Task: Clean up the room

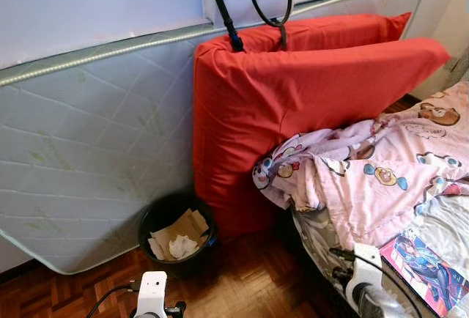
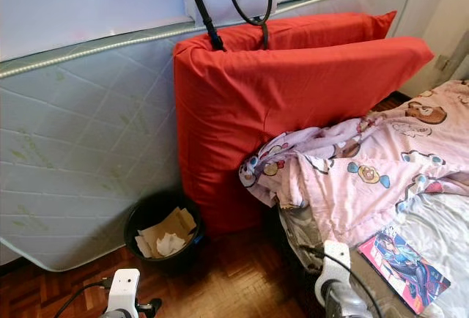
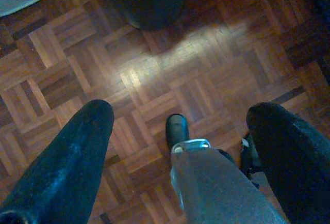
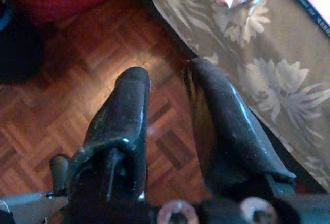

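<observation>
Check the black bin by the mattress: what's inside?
Black bin holds brown cardboard pieces and crumpled white paper on top. Anything underneath them is covered.

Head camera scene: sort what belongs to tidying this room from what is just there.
For the job:
- bin, black, on the floor, paper inside
- blanket, pink, rumpled on the bed
- book, lying on the bed

Just there:
- mattress, leaning on the wall
- red cushion, upright against it
- black straps, hanging above
</observation>
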### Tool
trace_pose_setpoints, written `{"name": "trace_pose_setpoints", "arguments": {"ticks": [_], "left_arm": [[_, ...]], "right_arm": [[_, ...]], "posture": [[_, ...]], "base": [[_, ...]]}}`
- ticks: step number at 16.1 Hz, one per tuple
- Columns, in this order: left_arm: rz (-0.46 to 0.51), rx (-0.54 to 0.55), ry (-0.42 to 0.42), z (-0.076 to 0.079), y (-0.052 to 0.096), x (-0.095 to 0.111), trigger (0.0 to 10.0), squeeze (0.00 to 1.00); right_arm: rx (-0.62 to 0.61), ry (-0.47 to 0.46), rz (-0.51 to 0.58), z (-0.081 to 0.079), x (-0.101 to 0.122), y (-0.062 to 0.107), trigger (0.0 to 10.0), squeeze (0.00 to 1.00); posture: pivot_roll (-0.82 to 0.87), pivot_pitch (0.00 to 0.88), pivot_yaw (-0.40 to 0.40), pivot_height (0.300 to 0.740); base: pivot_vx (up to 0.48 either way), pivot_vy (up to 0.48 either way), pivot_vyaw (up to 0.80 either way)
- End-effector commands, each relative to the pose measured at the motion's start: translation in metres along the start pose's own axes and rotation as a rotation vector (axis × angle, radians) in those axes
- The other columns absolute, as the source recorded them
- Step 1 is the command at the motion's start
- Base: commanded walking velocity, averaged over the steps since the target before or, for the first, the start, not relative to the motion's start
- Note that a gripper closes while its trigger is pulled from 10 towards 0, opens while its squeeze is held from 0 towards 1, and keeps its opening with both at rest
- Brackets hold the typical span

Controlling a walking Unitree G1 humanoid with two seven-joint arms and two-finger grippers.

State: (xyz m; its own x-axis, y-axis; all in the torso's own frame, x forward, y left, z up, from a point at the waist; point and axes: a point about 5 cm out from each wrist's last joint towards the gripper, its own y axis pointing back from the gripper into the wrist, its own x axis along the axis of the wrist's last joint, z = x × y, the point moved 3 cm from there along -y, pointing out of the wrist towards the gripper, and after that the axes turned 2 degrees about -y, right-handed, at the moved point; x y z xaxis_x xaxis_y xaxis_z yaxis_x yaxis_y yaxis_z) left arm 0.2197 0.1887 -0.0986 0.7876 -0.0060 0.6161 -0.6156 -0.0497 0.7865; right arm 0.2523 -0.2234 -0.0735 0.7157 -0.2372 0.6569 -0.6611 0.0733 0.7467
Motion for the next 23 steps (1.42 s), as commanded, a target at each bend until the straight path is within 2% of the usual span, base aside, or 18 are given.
{"name": "trace_pose_setpoints", "arguments": {"ticks": [1, 6, 12, 15, 23], "left_arm": [[-0.002, 0.001, 0.004, -0.0015, 0.0000, 0.0000, 10.0, 0.00], [-0.006, -0.002, 0.000, -0.0012, 0.0000, -0.0002, 10.0, 0.00], [-0.007, -0.004, -0.015, 0.0003, 0.0000, -0.0008, 10.0, 0.00], [-0.005, -0.002, -0.035, 0.0016, -0.0005, 0.0011, 10.0, 0.00], [-0.004, -0.007, -0.021, 0.0075, -0.0015, 0.0043, 10.0, 0.00]], "right_arm": [[0.001, -0.016, 0.001, 0.0002, 0.0007, 0.0000, 10.0, 0.00], [0.001, -0.014, -0.005, 0.0001, -0.0001, -0.0001, 10.0, 0.00], [0.003, -0.001, -0.019, 0.0006, -0.0010, 0.0000, 10.0, 0.00], [0.006, 0.002, -0.021, 0.0003, -0.0012, 0.0000, 10.0, 0.00], [0.009, 0.005, -0.025, -0.0003, -0.0014, -0.0001, 10.0, 0.00]], "posture": [[-0.02, 0.000, -0.016, 0.740], [-0.02, 0.000, -0.016, 0.740], [-0.02, 0.000, -0.016, 0.740], [-0.02, 0.000, -0.016, 0.740], [-0.03, 0.000, -0.014, 0.740]], "base": [[0.000, 0.000, 0.00], [0.000, 0.000, 0.00], [0.000, 0.000, -0.76], [0.000, -0.400, -0.77], [0.000, 0.000, -0.77]]}}
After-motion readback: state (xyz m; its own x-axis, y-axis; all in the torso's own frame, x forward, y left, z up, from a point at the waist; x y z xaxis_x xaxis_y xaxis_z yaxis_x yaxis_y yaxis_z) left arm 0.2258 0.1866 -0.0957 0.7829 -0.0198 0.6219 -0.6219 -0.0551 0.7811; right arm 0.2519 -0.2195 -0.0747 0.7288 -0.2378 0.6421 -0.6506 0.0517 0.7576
